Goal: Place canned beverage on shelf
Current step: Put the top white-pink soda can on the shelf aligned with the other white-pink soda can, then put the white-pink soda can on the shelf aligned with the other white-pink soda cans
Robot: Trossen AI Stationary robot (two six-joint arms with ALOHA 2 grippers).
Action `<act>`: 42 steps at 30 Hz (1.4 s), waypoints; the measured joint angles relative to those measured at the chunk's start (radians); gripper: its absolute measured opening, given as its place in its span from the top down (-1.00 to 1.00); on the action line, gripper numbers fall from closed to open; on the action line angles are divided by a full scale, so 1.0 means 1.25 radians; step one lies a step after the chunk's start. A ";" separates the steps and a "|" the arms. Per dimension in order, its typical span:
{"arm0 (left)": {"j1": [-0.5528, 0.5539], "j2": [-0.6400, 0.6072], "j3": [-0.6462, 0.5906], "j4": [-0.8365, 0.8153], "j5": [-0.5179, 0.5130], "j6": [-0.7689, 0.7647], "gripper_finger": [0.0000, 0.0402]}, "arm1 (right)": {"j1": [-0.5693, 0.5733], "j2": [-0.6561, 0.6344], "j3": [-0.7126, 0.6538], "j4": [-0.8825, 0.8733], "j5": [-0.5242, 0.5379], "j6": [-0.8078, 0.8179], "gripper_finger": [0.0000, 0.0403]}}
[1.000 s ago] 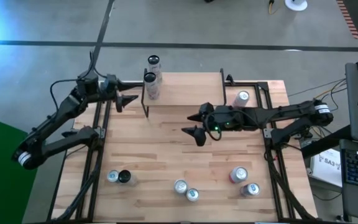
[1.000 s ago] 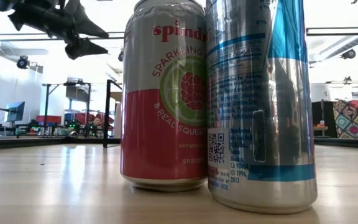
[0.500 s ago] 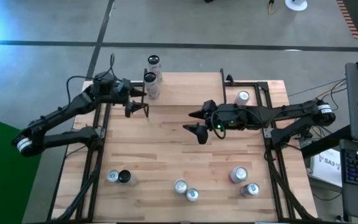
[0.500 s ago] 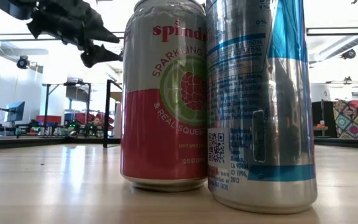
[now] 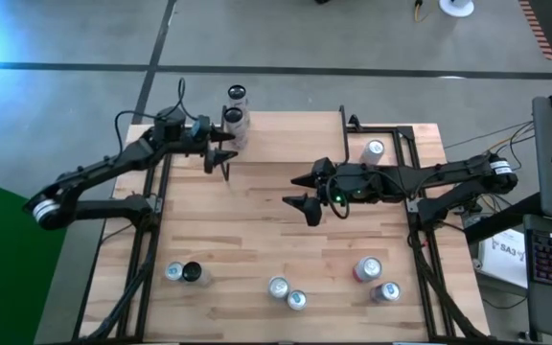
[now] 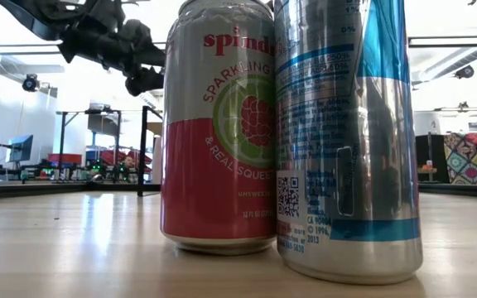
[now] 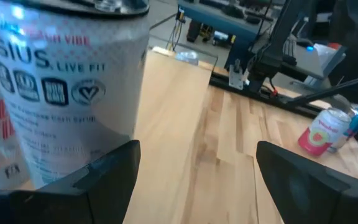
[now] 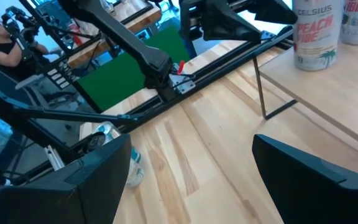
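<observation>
I hold the left gripper point(image 5: 226, 153), jaws wide and empty, beside the two cans point(image 5: 234, 117) standing at the shelf's point(image 5: 286, 139) corner, nudging one back toward the other, while my right gripper point(image 5: 302, 190) waits open mid-table.

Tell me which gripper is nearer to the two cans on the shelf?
The left. The left gripper is open right beside the cans on the shelf; the right gripper hovers over the table's middle, farther off.
</observation>
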 joint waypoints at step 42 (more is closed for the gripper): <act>-0.068 -0.314 -0.012 -0.267 0.061 -0.105 -0.54 | 0.058 0.022 0.000 -0.014 0.098 0.068 -0.61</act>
